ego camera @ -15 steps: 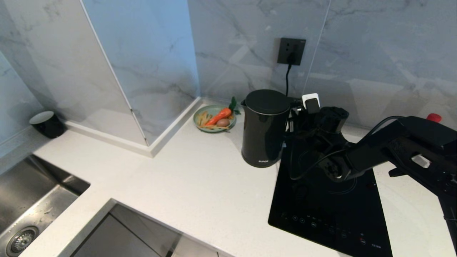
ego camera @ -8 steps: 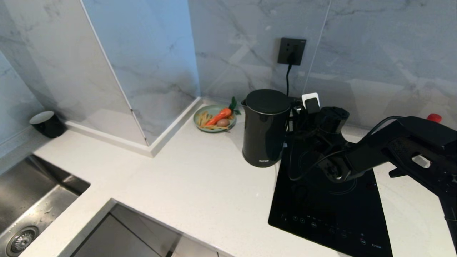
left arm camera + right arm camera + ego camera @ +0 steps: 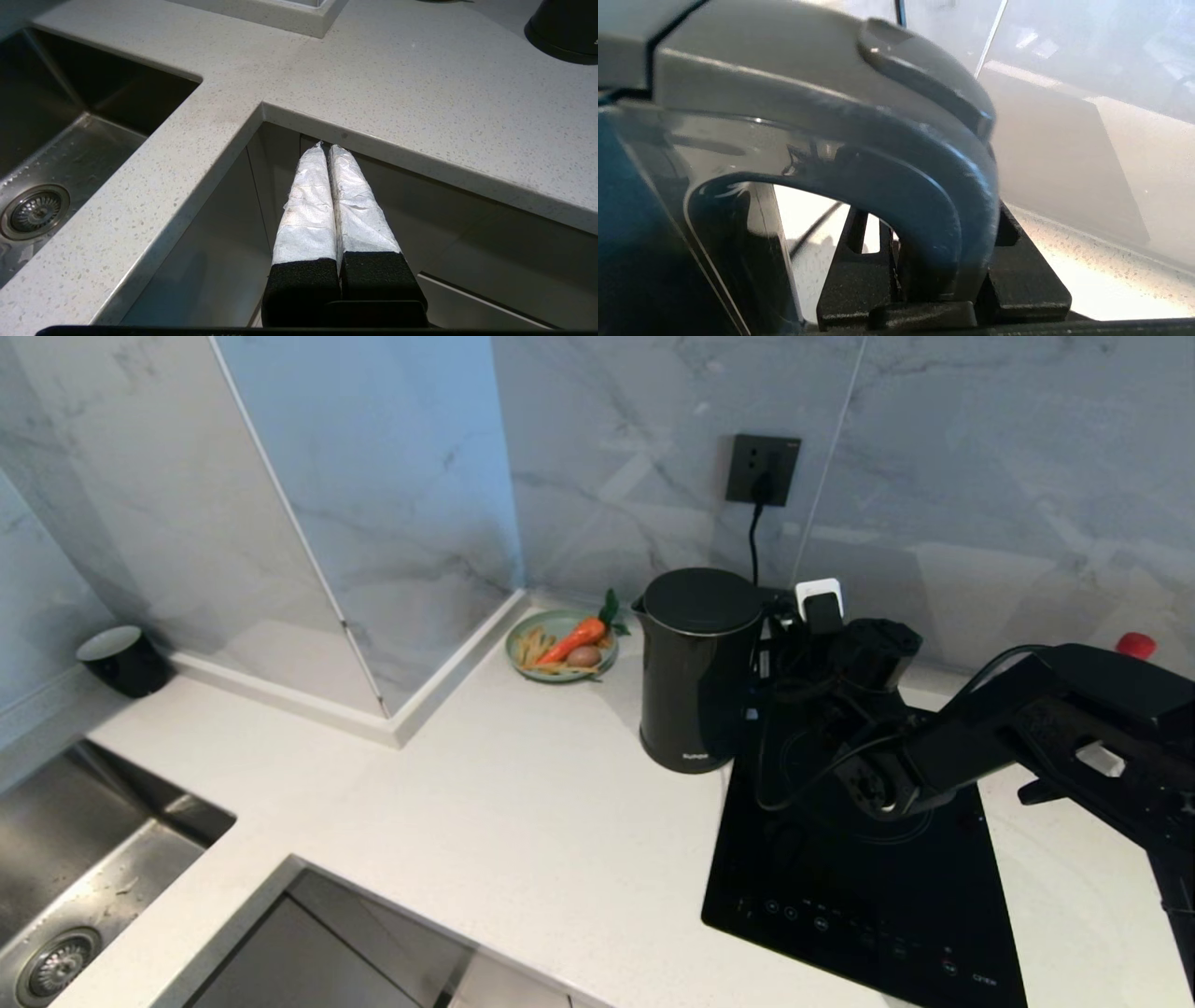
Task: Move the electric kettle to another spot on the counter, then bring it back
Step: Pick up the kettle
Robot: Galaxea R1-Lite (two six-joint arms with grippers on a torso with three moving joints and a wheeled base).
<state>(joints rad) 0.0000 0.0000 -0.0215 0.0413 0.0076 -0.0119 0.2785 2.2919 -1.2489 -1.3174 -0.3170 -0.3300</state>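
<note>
Our right fingers (image 3: 1017, 280) are clamped on the loop handle (image 3: 943, 196) of the kettle (image 3: 695, 672), one black pad on each side of the handle's outer curve, as the right wrist view shows. From the head view our right gripper (image 3: 780, 658) sits just behind the kettle's right side, with the arm reaching in over the black glass cooktop (image 3: 868, 887).

The kettle stands upright on the white speckled worktop (image 3: 523, 812), right at the cooktop's left rear corner, its lid flat and its white lettering facing us near the bottom. We cannot tell whether its base is touching the worktop or held just off it. Behind it a black cord (image 3: 752, 546) hangs from a dark wall socket (image 3: 763, 469). Just to its left, near the wall corner, lies a green plate (image 3: 561, 647) with a carrot and other food.

Our left fingers (image 3: 334, 200), wrapped in white, are pressed together with nothing between them; the left gripper (image 3: 327, 145) hangs in front of the worktop's inner corner edge, beside the steel sink (image 3: 75, 877). A dark cup (image 3: 121, 658) stands at the far left by the wall.
</note>
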